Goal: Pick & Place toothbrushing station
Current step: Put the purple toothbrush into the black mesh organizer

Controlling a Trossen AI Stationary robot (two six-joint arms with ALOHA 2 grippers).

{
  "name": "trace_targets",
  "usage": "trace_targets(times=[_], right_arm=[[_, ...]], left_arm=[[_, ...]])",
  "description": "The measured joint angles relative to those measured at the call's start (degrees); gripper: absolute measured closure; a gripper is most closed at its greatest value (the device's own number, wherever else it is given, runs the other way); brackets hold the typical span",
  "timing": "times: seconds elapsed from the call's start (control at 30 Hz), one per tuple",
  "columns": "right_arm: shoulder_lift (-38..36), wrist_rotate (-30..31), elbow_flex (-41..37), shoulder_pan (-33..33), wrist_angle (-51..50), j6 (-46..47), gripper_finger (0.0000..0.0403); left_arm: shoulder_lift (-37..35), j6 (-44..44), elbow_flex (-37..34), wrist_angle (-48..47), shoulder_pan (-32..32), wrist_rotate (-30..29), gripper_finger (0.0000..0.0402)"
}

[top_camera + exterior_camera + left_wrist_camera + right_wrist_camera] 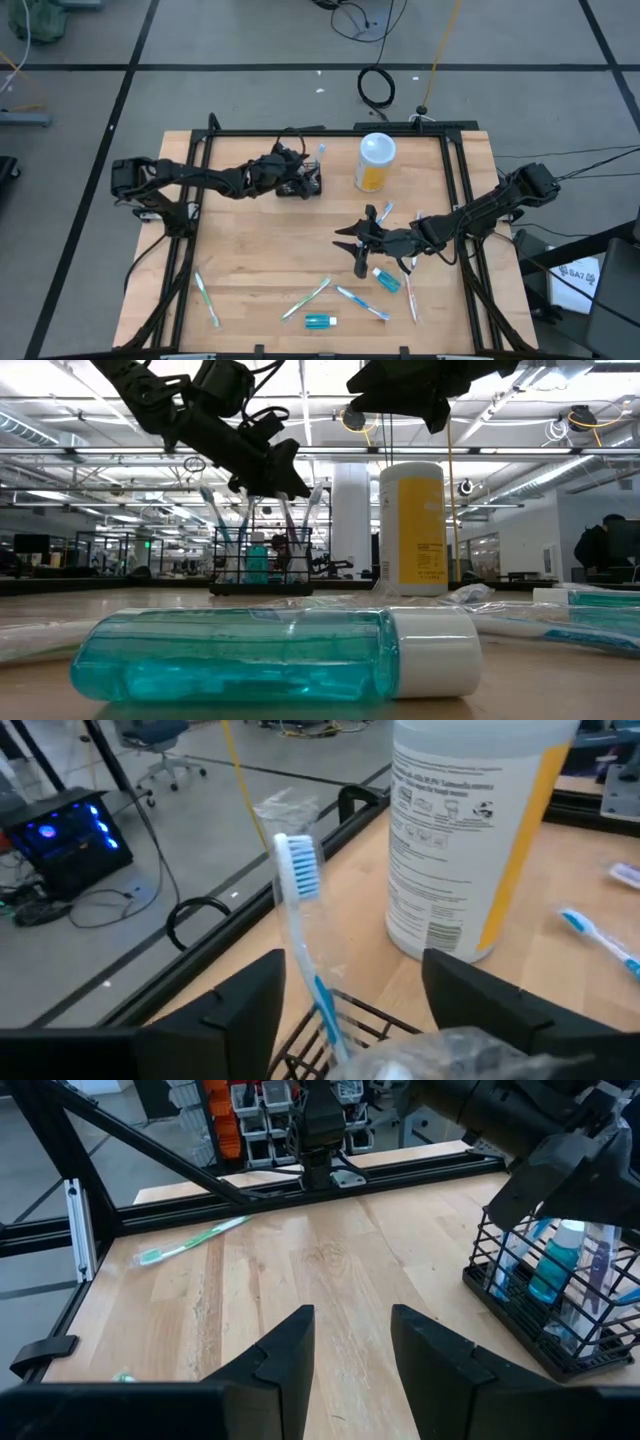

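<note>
The toothbrushing station [303, 182] is parked on the wooden worktop [260, 250] in the upper middle of the high view, just left of the white-lidded bottle [374, 162] with the yellow label. It's a little black wire rack, and in the low view [262, 565] a handful of toothbrushes and a small teal bottle can be seen standing in it.

The left claw [300, 170] is hovering right over the rack. In its own wrist view the two dark fingers [240, 1010] are spread wide, with a blue-and-white toothbrush [300, 910] standing up between them out of the rack, not gripped by either finger as far as can be seen.

The right claw [358, 238] is found lower, right of centre in the high view, above bare wood. Its fingers [285, 1355] are set partly apart with nothing between them.

Loose stuff is scattered across the bottom of the high view: several toothbrushes [306, 298] and a couple of small blue bottles [320, 321]. One blue bottle with a white cap [270, 652] is lying on its side, filling the foreground of the low view.
</note>
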Motion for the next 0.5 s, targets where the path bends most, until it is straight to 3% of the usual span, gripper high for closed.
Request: trace_targets(times=[0.33,0.5], right_arm=[[0.0,0.0,0.0,0.0,-0.5,0.0,0.0273],[0.0,0.0,0.0,0.0,-0.6,0.3,0.0273]], left_arm=[[-0.4,-1.5,0.0,-9.7,-2.9,-0.7,0.0138],[-4.6,-3.4,0.1,-16.7,-4.2,-0.6,0.0137]])
